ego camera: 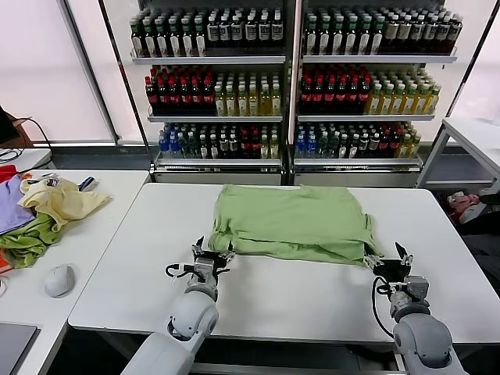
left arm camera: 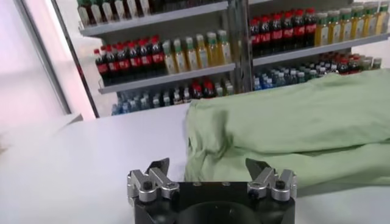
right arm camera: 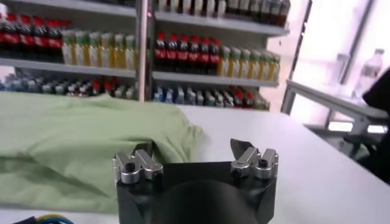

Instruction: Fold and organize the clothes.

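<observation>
1. The sage-green shirt (ego camera: 295,221) lies folded over on itself on the white table (ego camera: 258,293), toward the table's far half and roughly centred; no print or tag shows on the upper face.
2. The left gripper (ego camera: 211,251) sits low over the table at the shirt's near left corner. Its fingers (left arm camera: 159,165) are spread apart and hold nothing; the cloth edge lies just ahead of them.
3. The right gripper (ego camera: 392,258) sits at the shirt's near right corner. Its fingers (right arm camera: 241,148) are likewise spread wide and empty, with the cloth edge just beside the inner finger.
4. On the side table (ego camera: 94,234) to the left lie a pale yellow garment (ego camera: 62,201), a darker green garment (ego camera: 30,241), a purple garment (ego camera: 11,205) and a computer mouse (ego camera: 59,280).
5. Shelves of bottled drinks (ego camera: 293,78) stand behind the table.
</observation>
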